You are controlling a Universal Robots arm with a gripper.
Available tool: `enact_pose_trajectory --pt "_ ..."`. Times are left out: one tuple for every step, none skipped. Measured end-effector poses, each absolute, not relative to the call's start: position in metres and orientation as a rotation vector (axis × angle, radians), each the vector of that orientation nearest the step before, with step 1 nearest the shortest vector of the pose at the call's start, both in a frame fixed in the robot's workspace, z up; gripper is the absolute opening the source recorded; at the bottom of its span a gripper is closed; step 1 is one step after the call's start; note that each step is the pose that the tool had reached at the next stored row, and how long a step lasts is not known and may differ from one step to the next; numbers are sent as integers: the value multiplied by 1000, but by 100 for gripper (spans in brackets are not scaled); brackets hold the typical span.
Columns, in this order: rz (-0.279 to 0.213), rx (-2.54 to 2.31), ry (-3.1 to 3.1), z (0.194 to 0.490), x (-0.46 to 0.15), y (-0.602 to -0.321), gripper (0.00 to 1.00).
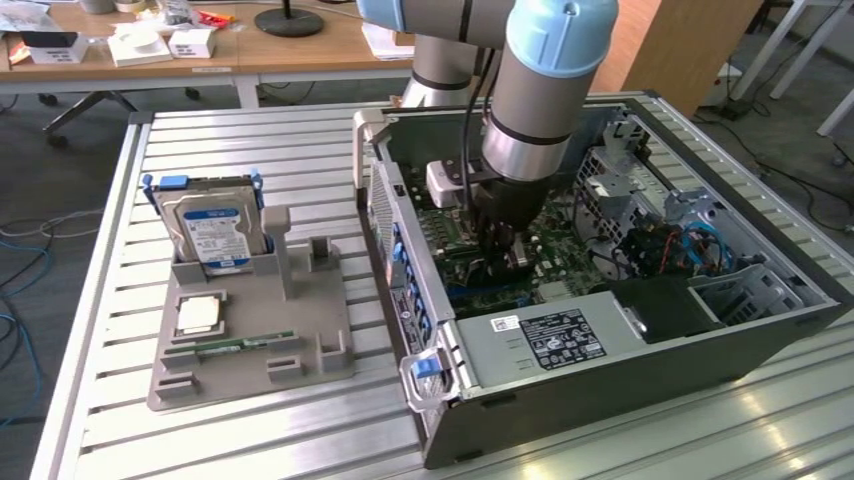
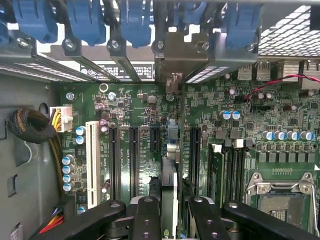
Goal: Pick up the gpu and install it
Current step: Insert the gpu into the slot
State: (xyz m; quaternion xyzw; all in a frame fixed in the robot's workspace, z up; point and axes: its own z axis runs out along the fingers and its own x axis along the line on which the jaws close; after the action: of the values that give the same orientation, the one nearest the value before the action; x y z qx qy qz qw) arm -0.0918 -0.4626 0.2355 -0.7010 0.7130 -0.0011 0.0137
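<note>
My gripper [image 1: 503, 258] is lowered into the open computer case [image 1: 667, 345], just above the green motherboard [image 1: 467, 285]. In the wrist view the gripper [image 2: 172, 212] is shut on the gpu [image 2: 170, 150]. The card is seen edge-on as a thin dark strip between the black fingers [image 2: 148, 215]. It runs along the motherboard [image 2: 135, 110] among the long black expansion slots [image 2: 133, 160]. Its silver bracket end [image 2: 173, 82] reaches the rear slot openings under the blue clips [image 2: 135, 20]. Whether the card is seated in a slot I cannot tell.
A grey holder stand [image 1: 254, 330] sits at the exterior view's left. It carries a blue-labelled hard drive [image 1: 210, 228], a square chip [image 1: 200, 315] and a narrow green memory stick [image 1: 240, 346]. Inside the case are a power supply [image 1: 554, 338], cables [image 1: 674, 245] and a processor socket [image 2: 280, 200].
</note>
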Motion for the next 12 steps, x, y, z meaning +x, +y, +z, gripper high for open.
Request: enact_pose_trajectory --pt "-4 -2183 2221 235 -92 -463 26" --pt "-4 -2184 2221 235 -92 -463 26" --pt "-4 -2183 2221 235 -92 -463 26" --pt "-4 -2184 2221 235 -92 -463 26" --pt "-4 -2184 2221 235 -92 -463 26" --pt "-4 -2184 2221 235 -92 -463 26" --pt "-4 -2184 2221 235 -92 -463 26" --pt "-5 -2184 2221 235 -92 -463 26" --pt "-5 -2184 2221 235 -92 -463 26" --pt "-6 -2184 2221 234 -92 -463 26" --pt "-7 -2185 2222 234 -92 -463 26" --pt "-8 -2185 2223 234 -92 -463 26"
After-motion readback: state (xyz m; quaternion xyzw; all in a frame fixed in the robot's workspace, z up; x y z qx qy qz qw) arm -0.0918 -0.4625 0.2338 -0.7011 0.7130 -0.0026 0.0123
